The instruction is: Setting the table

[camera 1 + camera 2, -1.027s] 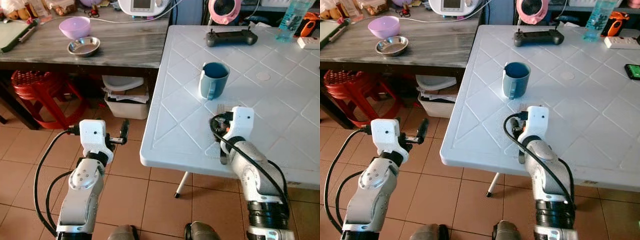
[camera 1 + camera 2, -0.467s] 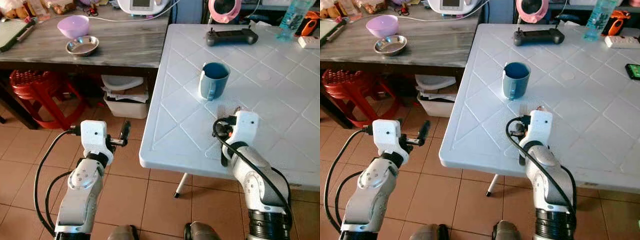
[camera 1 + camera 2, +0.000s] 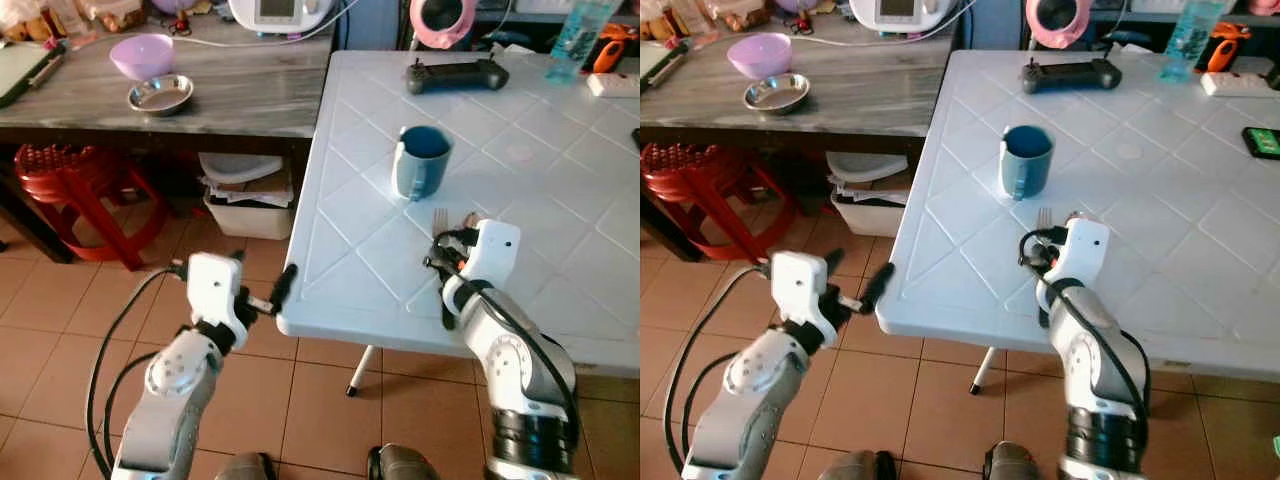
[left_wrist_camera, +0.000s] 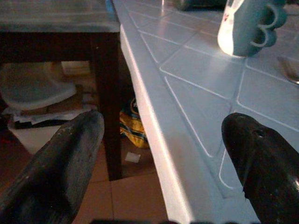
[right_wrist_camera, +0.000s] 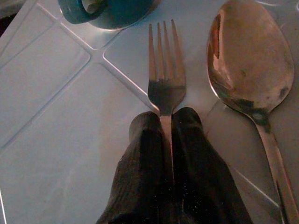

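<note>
Two black fingers (image 5: 140, 154) of the right gripper (image 5: 166, 122) were clenched on the fork (image 5: 164, 74) handle, tines pointing ahead toward the blue mug (image 3: 421, 160); a spoon (image 5: 250, 70) lay just beside them on the white table (image 3: 350, 230). The right arm was bent low over the tabletop. The left gripper (image 4: 159, 154) was spread wide, astride the table's edge, holding nothing.

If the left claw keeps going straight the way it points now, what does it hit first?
Most likely the near edge of the white table, which runs between the left claw's open fingers. The blue mug stands farther along the tabletop, though depth is hard to judge.
</note>
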Robot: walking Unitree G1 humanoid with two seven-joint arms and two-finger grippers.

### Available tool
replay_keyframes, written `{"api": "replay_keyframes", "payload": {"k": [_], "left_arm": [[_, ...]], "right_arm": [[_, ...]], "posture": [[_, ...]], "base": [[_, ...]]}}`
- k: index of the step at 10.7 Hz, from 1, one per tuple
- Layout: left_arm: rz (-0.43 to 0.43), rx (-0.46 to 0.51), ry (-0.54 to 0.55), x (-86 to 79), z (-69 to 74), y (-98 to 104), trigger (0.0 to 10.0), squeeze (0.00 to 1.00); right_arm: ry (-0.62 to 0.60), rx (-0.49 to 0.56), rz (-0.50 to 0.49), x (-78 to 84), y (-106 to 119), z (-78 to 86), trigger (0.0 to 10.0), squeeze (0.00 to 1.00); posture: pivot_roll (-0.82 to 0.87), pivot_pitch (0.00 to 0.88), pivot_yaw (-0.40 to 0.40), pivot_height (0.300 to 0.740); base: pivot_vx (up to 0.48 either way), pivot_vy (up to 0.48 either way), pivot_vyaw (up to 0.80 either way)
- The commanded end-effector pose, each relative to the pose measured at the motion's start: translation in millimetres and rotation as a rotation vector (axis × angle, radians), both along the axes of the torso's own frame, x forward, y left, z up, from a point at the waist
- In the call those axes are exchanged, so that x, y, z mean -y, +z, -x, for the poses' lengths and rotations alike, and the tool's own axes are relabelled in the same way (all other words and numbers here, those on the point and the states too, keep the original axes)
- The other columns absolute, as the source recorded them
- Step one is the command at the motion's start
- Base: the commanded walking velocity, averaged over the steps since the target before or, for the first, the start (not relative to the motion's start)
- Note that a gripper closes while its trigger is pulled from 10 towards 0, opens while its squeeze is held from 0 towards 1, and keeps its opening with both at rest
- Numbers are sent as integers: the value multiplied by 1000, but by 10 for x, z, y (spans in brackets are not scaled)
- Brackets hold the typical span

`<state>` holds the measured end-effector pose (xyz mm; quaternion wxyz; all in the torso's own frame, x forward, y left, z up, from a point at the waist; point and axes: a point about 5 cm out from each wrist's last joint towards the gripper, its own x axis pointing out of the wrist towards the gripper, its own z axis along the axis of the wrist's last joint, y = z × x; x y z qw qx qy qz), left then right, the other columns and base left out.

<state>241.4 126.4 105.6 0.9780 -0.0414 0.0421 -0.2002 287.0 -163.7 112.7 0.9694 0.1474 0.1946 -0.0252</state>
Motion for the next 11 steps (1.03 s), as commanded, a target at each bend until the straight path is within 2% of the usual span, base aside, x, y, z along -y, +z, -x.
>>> {"api": "replay_keyframes", "payload": {"k": [1, 3, 5, 6, 7, 8, 9, 10, 11], "left_arm": [[-41, -21, 41, -51, -17, -44, 10000, 0], [-48, -17, 78, -99, -46, -49, 10000, 0], [-74, -1, 166, -171, -87, -56, 10000, 0], [-65, -8, 192, -191, -107, -66, 10000, 0], [-64, -12, 186, -177, -110, -77, 10000, 0], [-73, 8, 174, -145, -112, -68, 10000, 0], [-72, 15, 184, -140, -115, -65, 10000, 0], [-66, 45, 191, -117, -137, -40, 10000, 0], [-81, 69, 230, -153, -162, -14, 10000, 0]], "right_arm": [[67, -196, -69, -185, -374, 137, 0, 0], [195, -119, -84, -401, -260, 131, 0, 0], [242, -16, -74, -465, -109, 59, 0, 0], [258, 47, -79, -498, 0, 13, 0, 0], [285, 63, -73, -520, 31, 16, 0, 0], [284, 90, -101, -512, 64, 18, 0, 0], [284, 119, -70, -487, 83, 7, 0, 0], [249, 201, 31, -399, 157, -33, 0, 0], [221, 238, 107, -311, 182, -63, 0, 0]], "posture": [[0, 124, 81, 740], [-1, 121, 71, 740], [-6, 117, 66, 740], [-15, 119, 71, 740], [-18, 120, 71, 740], [-22, 117, 66, 740], [-25, 113, 63, 740], [-33, 107, 59, 740], [-35, 109, 61, 740]], "base": [[0, 0, 0], [0, 401, 0], [0, 480, 0], [0, 480, 0], [0, 480, 0], [0, 480, 0], [0, 480, 0], [0, 446, 0], [0, 428, 0]]}}
